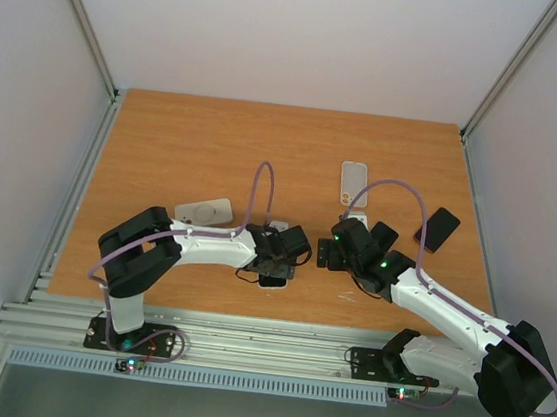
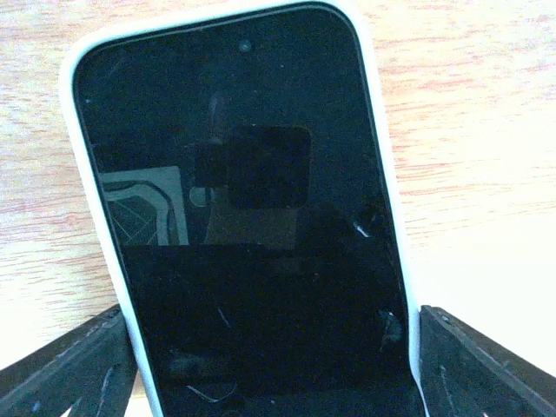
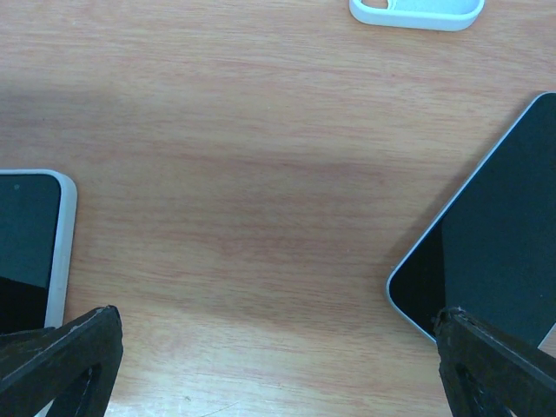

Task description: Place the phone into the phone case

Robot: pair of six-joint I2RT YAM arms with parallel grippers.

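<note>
Phone (image 2: 252, 217) lies face-up on counter (image 2: 478, 87), ringed by white phone case (image 2: 383, 130). Left jaws close on its two sides — likely to square its seating. Right jaws wide, empty, parked aside.

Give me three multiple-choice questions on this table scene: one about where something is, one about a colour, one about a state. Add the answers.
1. Where on the table does the black phone lie?
A. far left corner
B. right side
C. middle of the front edge

2. What colour is the case in the left wrist view?
A. white
B. red
C. green

3. How is the right hand?
A. shut on a phone
B. shut on a case
C. open, holding nothing

Answers:
1. B, since it sits near the right edge in the overhead view.
2. A, since the rim around the dark screen is white.
3. C, since its fingers stand wide apart with only wood between them.
</note>
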